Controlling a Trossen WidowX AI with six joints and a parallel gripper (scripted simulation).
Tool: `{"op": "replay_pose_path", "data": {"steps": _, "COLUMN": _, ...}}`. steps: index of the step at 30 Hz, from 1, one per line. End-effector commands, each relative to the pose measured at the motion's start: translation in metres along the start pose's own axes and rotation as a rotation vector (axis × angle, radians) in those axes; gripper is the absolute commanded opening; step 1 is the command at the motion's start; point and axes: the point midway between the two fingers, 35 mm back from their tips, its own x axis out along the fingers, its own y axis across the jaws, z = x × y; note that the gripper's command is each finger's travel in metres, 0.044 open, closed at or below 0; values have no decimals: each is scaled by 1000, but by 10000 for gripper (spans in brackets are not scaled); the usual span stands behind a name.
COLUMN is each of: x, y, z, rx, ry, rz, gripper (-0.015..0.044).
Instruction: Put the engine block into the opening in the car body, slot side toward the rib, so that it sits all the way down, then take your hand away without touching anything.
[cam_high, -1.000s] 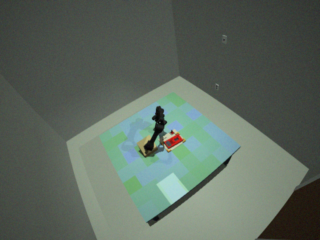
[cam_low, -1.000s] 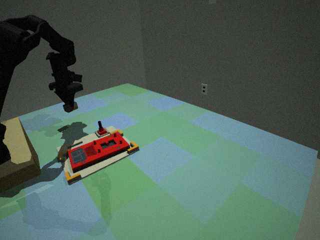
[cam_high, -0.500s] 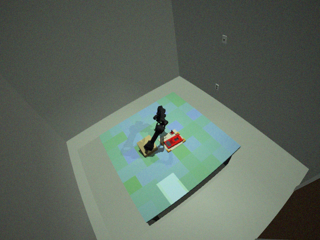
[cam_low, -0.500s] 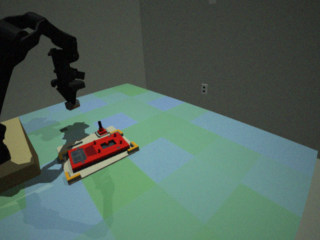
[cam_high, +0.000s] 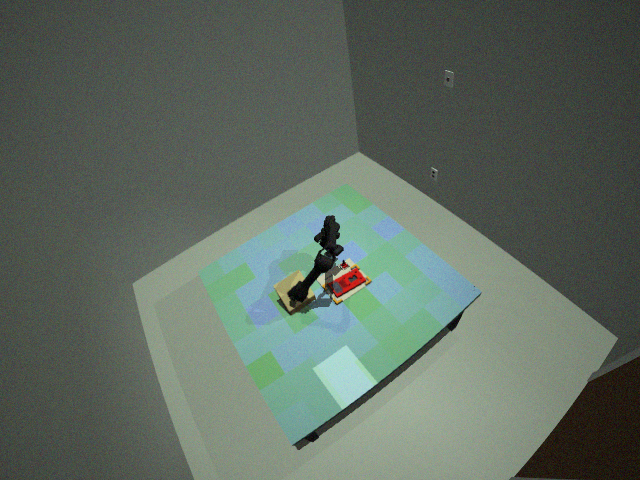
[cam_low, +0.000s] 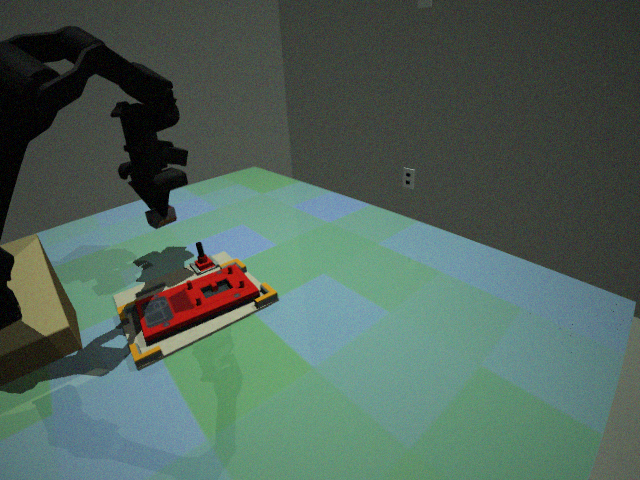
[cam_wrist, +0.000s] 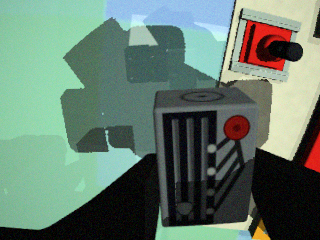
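My gripper (cam_low: 164, 212) (cam_wrist: 203, 162) is shut on the engine block (cam_low: 155, 219) (cam_wrist: 189, 100), a grey block with dark stripes and a red disc. It holds the block in the air behind and left of the car body in the exterior view. The red car body (cam_high: 346, 283) (cam_low: 180, 300) (cam_wrist: 315, 166) lies flat on a cream board (cam_low: 206, 328) (cam_wrist: 301, 100). Its opening (cam_low: 222, 287) is empty, with a small red rib at its edge. The block's slot side cannot be made out.
A red piece with an upright black stick (cam_high: 344, 264) (cam_low: 202, 262) (cam_wrist: 265, 48) stands in a grey holder on the board, behind the car body. Yellow corner pieces (cam_low: 148, 354) surround the car body. A tan wedge-shaped block (cam_high: 285, 287) (cam_low: 42, 294) lies at the arm's base.
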Motion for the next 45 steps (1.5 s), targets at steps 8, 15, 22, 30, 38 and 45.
{"op": "replay_pose_path", "data": {"steps": 8, "x": 6, "y": -30, "z": 6, "rx": 43, "ry": -13, "rz": 4, "gripper": 0}}
{"op": "replay_pose_path", "data": {"steps": 15, "x": 13, "y": -51, "z": 9, "rx": 76, "ry": -15, "rz": 4, "gripper": 0}}
{"op": "replay_pose_path", "data": {"steps": 22, "x": 20, "y": -72, "z": 10, "rx": 110, "ry": -16, "rz": 2, "gripper": 0}}
{"op": "replay_pose_path", "data": {"steps": 30, "x": 27, "y": -97, "z": 9, "rx": 150, "ry": -17, "rz": -4, "gripper": 0}}
{"op": "replay_pose_path", "data": {"steps": 38, "x": 35, "y": -121, "z": 6, "rx": 189, "ry": -16, "rz": -13, "gripper": 0}}
{"op": "replay_pose_path", "data": {"steps": 45, "x": 42, "y": -142, "z": 1, "rx": 222, "ry": -14, "rz": -22, "gripper": 0}}
